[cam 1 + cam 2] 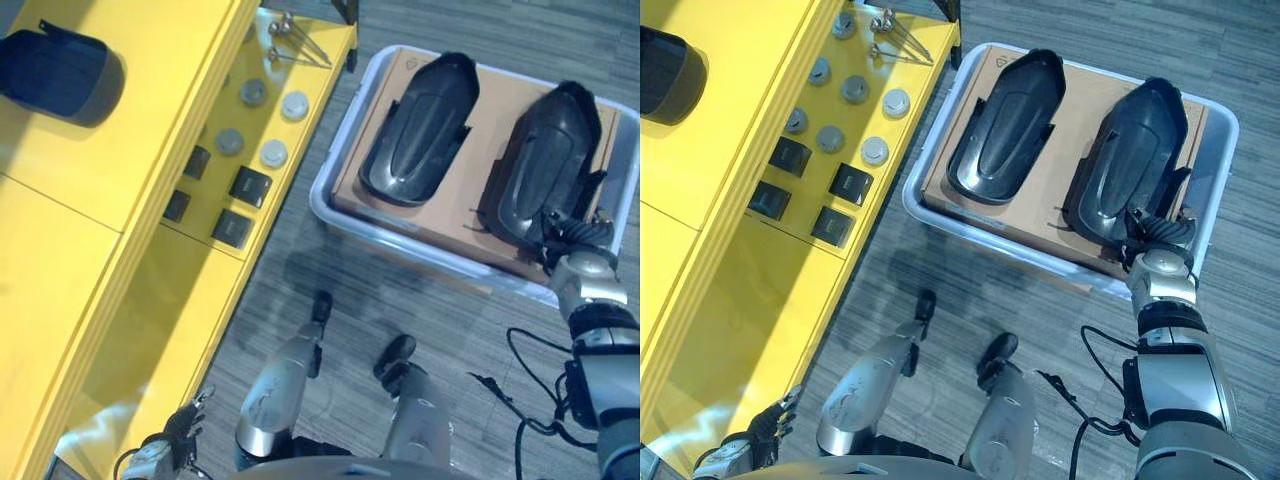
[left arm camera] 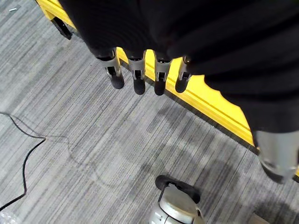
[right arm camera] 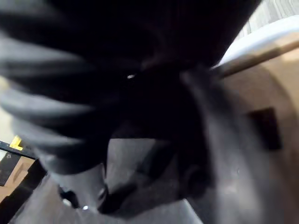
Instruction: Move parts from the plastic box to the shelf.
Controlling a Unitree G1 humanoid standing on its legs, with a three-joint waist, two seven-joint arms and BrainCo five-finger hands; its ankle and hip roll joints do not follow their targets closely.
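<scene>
Two long black moulded parts lie side by side on cardboard (image 1: 490, 110) inside the white plastic box (image 1: 327, 212) on the carpet. One part (image 1: 420, 125) lies on the left, the other (image 1: 545, 160) on the right. My right hand (image 1: 578, 238) rests at the near end of the right part; its wrist view is dark against that part (image 3: 233, 154). Another black part (image 1: 60, 72) sits on the top level of the yellow shelf (image 1: 120, 300). My left hand (image 1: 175, 440) hangs low beside the shelf, open, its straight fingers (image 2: 136, 77) over the carpet.
A lower level of the shelf carries round grey discs (image 1: 272, 153), small black square blocks (image 1: 250, 186) and metal bolts (image 1: 290, 40). Grey carpet runs between the shelf and the box. The shelf's yellow edge (image 2: 210, 100) passes just beyond my left fingers.
</scene>
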